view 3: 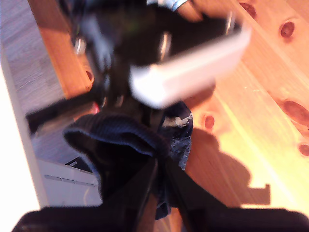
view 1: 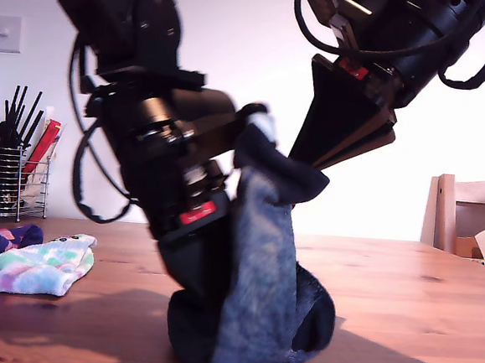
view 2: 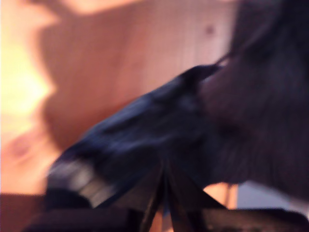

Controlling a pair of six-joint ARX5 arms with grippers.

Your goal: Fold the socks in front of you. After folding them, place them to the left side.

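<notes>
Both my hands pinch the dark sock [view 1: 256, 275]: my first hand [view 1: 193, 270] clamped low near the table [view 1: 400, 312], my second hand [view 1: 307, 165] at the sock's one o'clock, lifting its upper end.

- A white wall [view 1: 246, 30] stood behind, brightly lit.
- A light switch [view 1: 2, 33] sat on it at the exterior view's left.
- A wooden table [view 1: 409, 312] with dark knots caught warm light and shadows.
- A wooden chair [view 1: 467, 212] stood at the exterior view's right.
</notes>
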